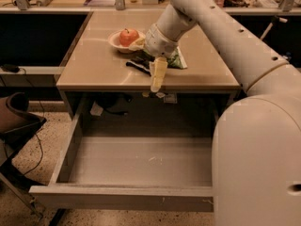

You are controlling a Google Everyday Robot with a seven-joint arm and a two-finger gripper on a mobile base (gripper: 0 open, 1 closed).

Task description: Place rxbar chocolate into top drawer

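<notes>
The rxbar chocolate (138,67) is a small black bar lying flat on the beige table (94,65), near its front edge. My gripper (158,79) hangs pointing down just to the right of the bar, over the table's front edge, with the arm reaching in from the right. The top drawer (122,197) is pulled out wide below the table; it is grey, and nothing shows inside it.
A white bowl (115,42) with a red apple (129,36) stands behind the bar. A green snack bag (177,60) lies behind the gripper, partly hidden by the wrist. A dark chair (16,121) stands at the left. Cables hang under the table.
</notes>
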